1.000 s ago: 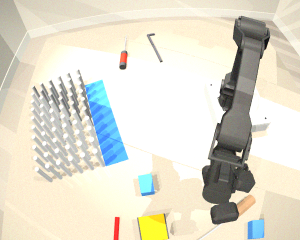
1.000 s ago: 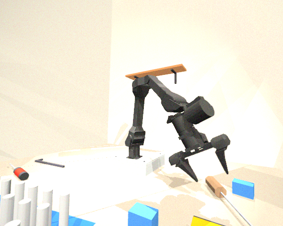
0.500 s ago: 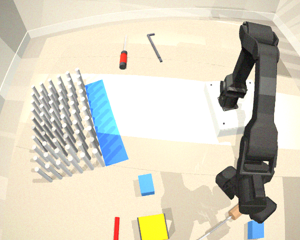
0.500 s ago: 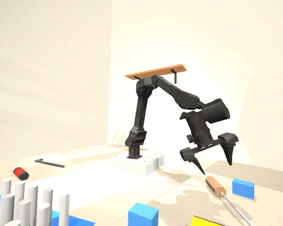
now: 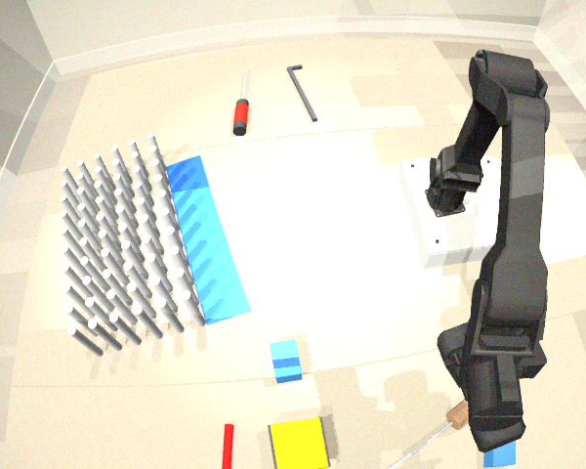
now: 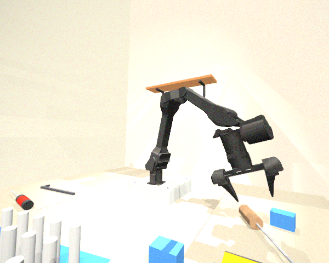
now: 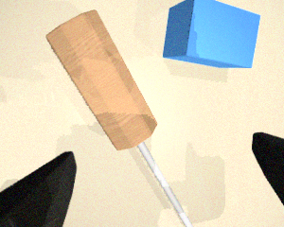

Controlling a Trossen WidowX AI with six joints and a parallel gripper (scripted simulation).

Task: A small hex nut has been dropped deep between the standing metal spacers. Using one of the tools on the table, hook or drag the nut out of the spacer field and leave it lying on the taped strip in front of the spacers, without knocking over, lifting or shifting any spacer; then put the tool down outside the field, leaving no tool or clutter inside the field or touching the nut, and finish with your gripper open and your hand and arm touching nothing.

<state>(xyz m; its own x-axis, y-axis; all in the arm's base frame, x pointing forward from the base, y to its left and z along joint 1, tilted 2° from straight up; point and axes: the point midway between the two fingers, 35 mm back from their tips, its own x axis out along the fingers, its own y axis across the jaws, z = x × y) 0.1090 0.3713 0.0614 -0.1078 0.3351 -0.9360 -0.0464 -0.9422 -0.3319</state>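
My gripper (image 6: 255,198) (image 7: 163,150) is open and empty, above the table near the wooden-handled tool (image 5: 457,414) (image 6: 251,217) (image 7: 104,85). That tool lies on the table, its thin metal shaft running out from the handle; its far end is out of view. The grey metal spacers (image 5: 194,305) (image 6: 74,240) stand in rows at the left of the top view. The blue taped strip (image 5: 230,282) (image 6: 88,256) lies along their near side. A hex key (image 5: 302,95) (image 6: 60,190) and a red-and-black screwdriver (image 5: 240,114) (image 6: 24,201) lie farther back. I cannot see the nut.
A blue block (image 5: 500,455) (image 6: 282,219) (image 7: 222,38) sits beside the wooden handle. Another blue block (image 5: 285,358) (image 6: 164,250) stands near the strip's end. A yellow block (image 5: 298,444) and a red rod (image 5: 228,447) are at the bottom. A shelf (image 6: 181,83) hangs on the wall.
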